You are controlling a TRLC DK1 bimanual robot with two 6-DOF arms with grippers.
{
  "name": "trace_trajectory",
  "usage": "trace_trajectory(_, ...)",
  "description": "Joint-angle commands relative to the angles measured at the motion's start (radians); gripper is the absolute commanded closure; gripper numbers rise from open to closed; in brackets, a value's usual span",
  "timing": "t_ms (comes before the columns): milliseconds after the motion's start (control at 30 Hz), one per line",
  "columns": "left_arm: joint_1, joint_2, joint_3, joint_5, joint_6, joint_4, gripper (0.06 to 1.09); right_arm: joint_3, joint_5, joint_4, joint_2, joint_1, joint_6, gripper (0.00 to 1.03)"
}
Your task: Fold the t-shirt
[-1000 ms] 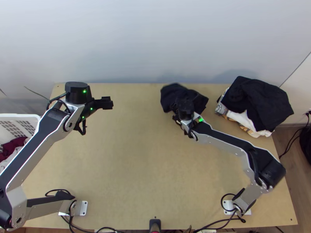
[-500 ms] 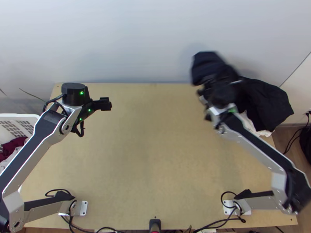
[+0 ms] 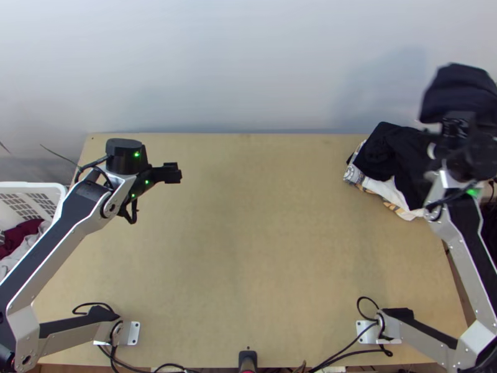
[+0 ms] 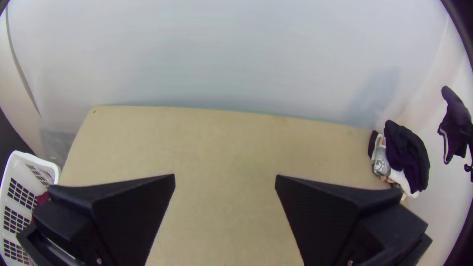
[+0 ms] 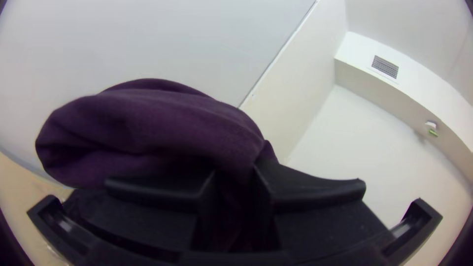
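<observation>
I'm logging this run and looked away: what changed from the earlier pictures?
The right pincer carried the bunched dark garment rightward from the table's far middle, past the clothes pile, and now holds it in the air beyond. I see no release or new grasp. The left pincer, pile and white basket stayed about the same.

A white basket [image 3: 31, 184] with dark red cloth [image 3: 22, 236] stands beside the table [image 3: 248, 248], whose far right corner bears piled dark and white clothes [image 3: 397, 155].
</observation>
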Motion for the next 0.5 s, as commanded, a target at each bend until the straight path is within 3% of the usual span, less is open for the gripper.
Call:
trace_trajectory(0,0.001,-0.001,-0.035,0.0,0.0,0.009,0.1,-0.107,-0.124,0.005,-0.03,-0.257,0.052,1.0)
trace_trajectory(200,0.036,-0.012,-0.057,-0.001,0.017,0.009,0.1,-0.194,-0.138,0.027,0.088,-0.319,0.173,1.0)
trace_trajectory(467,0.091,-0.016,-0.058,0.0,0.046,0.011,0.1,-0.13,-0.074,0.079,0.341,-0.164,0.293,1.0)
